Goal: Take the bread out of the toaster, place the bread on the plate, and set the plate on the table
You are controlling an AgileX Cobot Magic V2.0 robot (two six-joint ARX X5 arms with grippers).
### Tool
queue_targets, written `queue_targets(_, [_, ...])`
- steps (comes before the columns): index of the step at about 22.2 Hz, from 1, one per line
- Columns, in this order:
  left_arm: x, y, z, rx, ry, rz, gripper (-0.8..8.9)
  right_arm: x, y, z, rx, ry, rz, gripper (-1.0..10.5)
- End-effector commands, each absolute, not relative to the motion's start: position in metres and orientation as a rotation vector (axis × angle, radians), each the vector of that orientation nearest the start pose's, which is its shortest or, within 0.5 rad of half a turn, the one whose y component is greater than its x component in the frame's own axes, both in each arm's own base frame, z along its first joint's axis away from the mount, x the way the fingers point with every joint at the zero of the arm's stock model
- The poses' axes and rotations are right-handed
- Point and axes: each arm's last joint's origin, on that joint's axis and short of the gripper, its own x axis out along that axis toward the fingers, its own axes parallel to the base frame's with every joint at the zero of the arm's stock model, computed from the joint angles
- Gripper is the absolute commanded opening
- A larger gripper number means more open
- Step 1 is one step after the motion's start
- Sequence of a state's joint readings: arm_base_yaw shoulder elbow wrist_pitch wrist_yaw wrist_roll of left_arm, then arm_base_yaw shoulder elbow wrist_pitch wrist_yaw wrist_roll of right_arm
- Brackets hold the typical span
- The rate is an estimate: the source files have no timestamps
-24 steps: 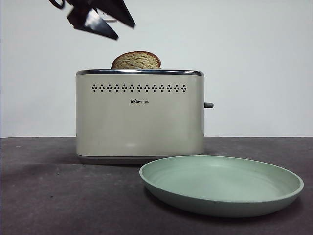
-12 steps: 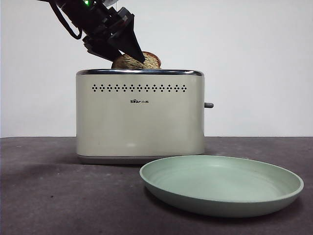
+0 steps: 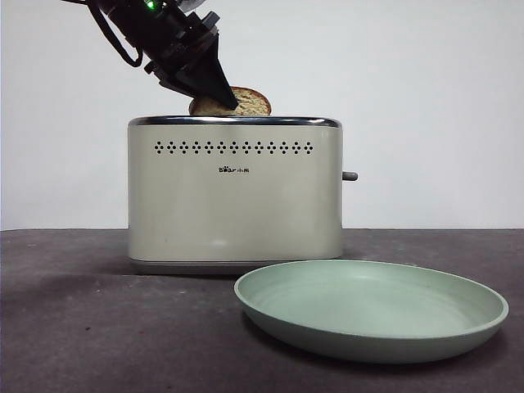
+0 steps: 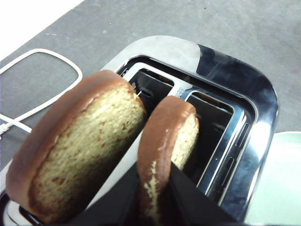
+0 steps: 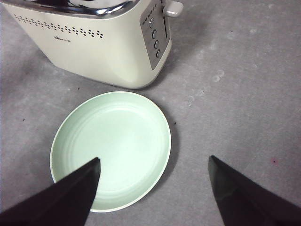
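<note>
The cream toaster (image 3: 233, 196) stands on the dark table (image 3: 74, 327) with two slices in its slots. My left gripper (image 3: 225, 100) has come down from the upper left onto the toaster's top. In the left wrist view its jaws (image 4: 154, 165) are closed on both faces of the bread (image 4: 169, 127), whose brown domed top shows above the chrome rim (image 3: 250, 102). A second slice (image 4: 80, 141) sits in the neighbouring slot. The mint-green plate (image 3: 368, 348) lies on the table in front of the toaster. My right gripper (image 5: 154, 160) is open and empty above the plate (image 5: 113, 146).
A white cable (image 4: 42, 70) lies on the table beyond the toaster. The toaster's lever (image 3: 350, 175) and side buttons (image 5: 155, 37) are on the plate's side. Bare table surrounds the plate.
My left gripper came down from the upper left onto the toaster's top and closed its jaws around the bread. The slice has shifted slightly.
</note>
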State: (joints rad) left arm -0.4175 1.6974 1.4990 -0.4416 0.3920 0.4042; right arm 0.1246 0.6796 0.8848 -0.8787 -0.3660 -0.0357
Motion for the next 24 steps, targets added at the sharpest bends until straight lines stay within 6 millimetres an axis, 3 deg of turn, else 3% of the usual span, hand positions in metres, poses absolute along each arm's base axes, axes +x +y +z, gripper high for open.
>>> queue_targets(1, [0.347,-0.168,0.327,0.375,0.460,-0.898,0.03,0.115,0.025,0.324,0.050,0.653,0.486,3.7])
queue_targets(6, [0.343,-0.166,0.344,0.377,0.407,-0.892,0.03,0.115,0.025,0.324,0.050,0.653,0.486,3.7])
queue_targets(12, [0.327,-0.158,0.393,0.377,0.294,-0.876,0.03,0.115,0.025,0.324,0.050,0.650,0.486,3.7])
queue_targets(18, [0.283,-0.139,0.454,0.303,0.214,-0.850,0.03,0.122,0.026,0.321,0.054,0.680,0.485,3.7])
queue_targets(24, [0.239,-0.119,0.480,0.266,0.201,-0.842,0.04,0.138,0.028,0.314,0.061,0.739,0.484,3.7])
